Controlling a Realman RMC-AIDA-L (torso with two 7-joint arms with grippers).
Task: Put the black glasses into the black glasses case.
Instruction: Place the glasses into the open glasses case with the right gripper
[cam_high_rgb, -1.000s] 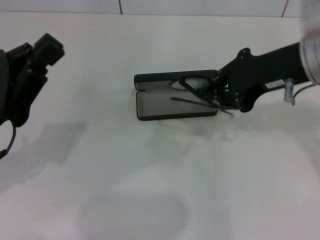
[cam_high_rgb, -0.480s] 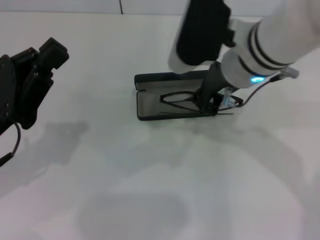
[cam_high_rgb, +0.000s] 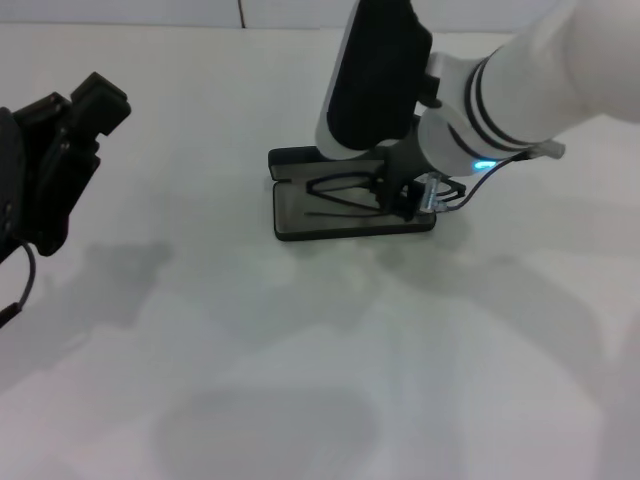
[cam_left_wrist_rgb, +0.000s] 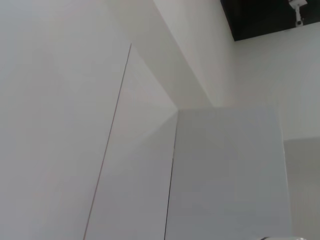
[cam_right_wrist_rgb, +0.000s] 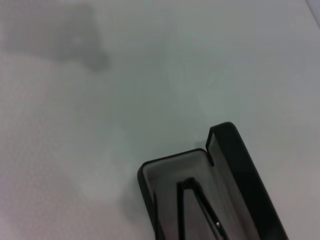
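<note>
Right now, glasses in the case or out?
Out. The black glasses are just over the open black glasses case, held by the right hand.

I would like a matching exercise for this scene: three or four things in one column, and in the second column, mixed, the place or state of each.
Things:
1. black glasses
2. black glasses case
3. left gripper
4. right gripper

Places or states:
a. raised off to the side, far from the case
b. lying open on the table
c. down at one end of the case
d. held just over the open case

Pairs: 1-d, 2-b, 3-a, 4-c
</note>
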